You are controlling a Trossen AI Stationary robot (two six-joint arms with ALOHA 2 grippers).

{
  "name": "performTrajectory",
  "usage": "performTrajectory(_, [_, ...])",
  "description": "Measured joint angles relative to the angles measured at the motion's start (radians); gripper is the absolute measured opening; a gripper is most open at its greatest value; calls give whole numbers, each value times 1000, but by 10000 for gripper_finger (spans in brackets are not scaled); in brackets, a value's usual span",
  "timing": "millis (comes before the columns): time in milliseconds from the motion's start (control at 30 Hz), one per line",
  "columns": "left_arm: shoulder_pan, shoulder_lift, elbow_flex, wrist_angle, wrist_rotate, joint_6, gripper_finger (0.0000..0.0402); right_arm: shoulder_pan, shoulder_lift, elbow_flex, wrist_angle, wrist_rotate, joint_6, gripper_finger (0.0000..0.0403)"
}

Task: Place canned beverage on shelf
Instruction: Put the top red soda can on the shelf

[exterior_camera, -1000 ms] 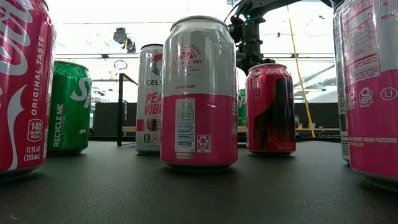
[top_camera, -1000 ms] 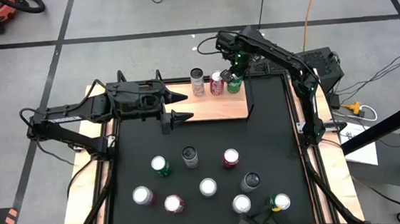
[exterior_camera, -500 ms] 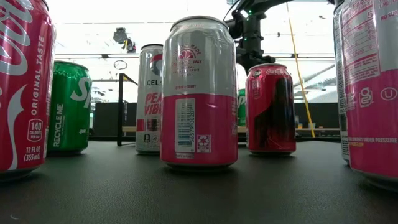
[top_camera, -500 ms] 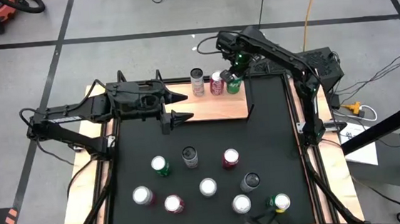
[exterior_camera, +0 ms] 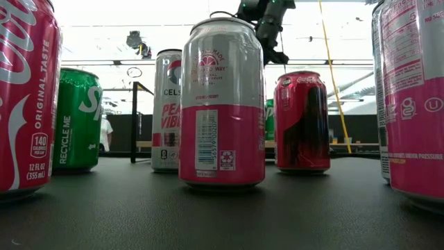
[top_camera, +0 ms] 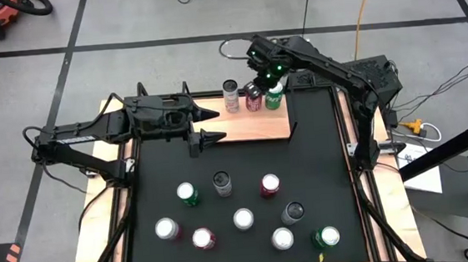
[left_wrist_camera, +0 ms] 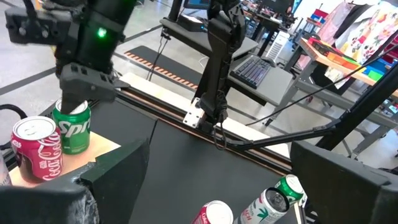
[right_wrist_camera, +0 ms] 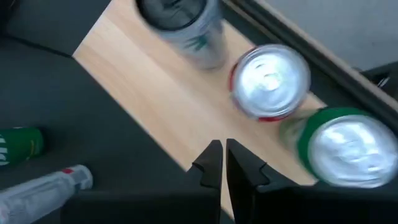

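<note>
The green soda can (top_camera: 274,98) stands on the light-brown wooden shelf (top_camera: 250,128) beside a red can (top_camera: 254,101), partly hidden under the right claw (top_camera: 253,88), whose fingers are pressed together, empty. The left claw (top_camera: 210,124) hovers spread.

Both arms are matte black with angular jointed links; the right arm (top_camera: 329,61) carries a small green light near its wrist

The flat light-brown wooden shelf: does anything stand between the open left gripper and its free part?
Nothing visible does. The left gripper hovers open at the flat light-brown wooden shelf's left end. The three cans, silver, red and green, stand along its far edge, under the shut right gripper.
</note>
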Motion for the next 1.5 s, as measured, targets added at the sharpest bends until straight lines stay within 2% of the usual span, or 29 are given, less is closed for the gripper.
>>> performTrajectory(133, [1,0,0,-15,-1,0,389,41,22,0,27,10,29,0])
performTrajectory(233, [1,0,0,-41,-8,0,389,54,35,0,35,104,108,0])
performTrajectory(300, [1,0,0,-58,-11,-5,389,43,41,0,33,129,133,0])
performTrajectory(600, [1,0,0,-55,-12,-20,389,-36,76,0,53,129,134,0])
performTrajectory(733, [1,0,0,-54,-12,-23,389,-33,92,0,29,106,132,0])
performTrajectory(1500, [4,0,0,-54,-23,-19,389,-14,137,0,95,132,133,0])
